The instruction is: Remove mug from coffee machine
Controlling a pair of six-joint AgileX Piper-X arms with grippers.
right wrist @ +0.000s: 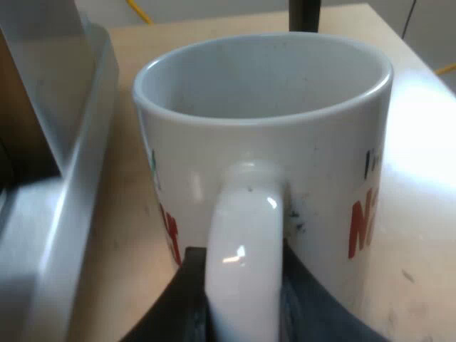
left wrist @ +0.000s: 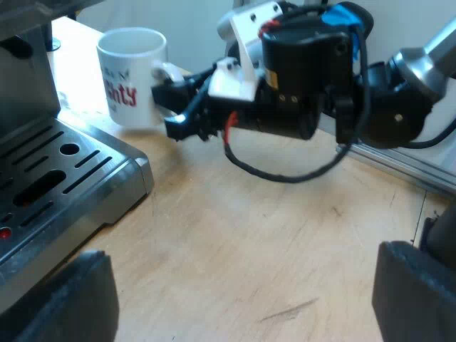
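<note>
Beside the slotted steel drip tray (left wrist: 68, 174), my right gripper (left wrist: 171, 110) clamps the curved handle (right wrist: 239, 242) of the glossy white ceramic mug (right wrist: 263, 135); my left gripper (left wrist: 242, 310) gapes wide.

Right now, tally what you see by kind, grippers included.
Mug: 1
Espresso machine: 1
Grippers: 2 (left gripper, right gripper)
Total: 4
</note>
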